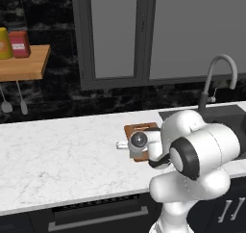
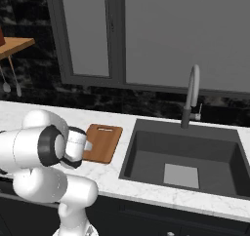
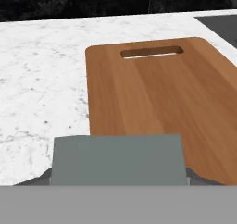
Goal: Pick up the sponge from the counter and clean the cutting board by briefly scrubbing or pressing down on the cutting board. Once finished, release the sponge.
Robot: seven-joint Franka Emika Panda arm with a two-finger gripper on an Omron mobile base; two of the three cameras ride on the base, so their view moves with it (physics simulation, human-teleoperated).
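The reddish-brown cutting board (image 3: 157,102) lies flat on the white marble counter (image 3: 41,89), its handle slot at the far end. The sponge (image 3: 115,160) shows its dark grey top low in the hand view, over the board's near left corner and the counter beside it. My gripper (image 3: 118,177) is shut on the sponge, one dark fingertip peeking out at each side. From the base, the hand (image 1: 138,141) hovers over the board (image 1: 144,127), which the arm partly hides; the board (image 2: 103,141) also shows left of the sink. Whether the sponge touches the board is unclear.
A dark sink (image 2: 183,157) with a curved faucet (image 2: 191,96) sits right of the board. At the far left a light-wood wall shelf (image 1: 24,63) carries a yellow and a red container, with utensils hanging below. A window fills the back wall.
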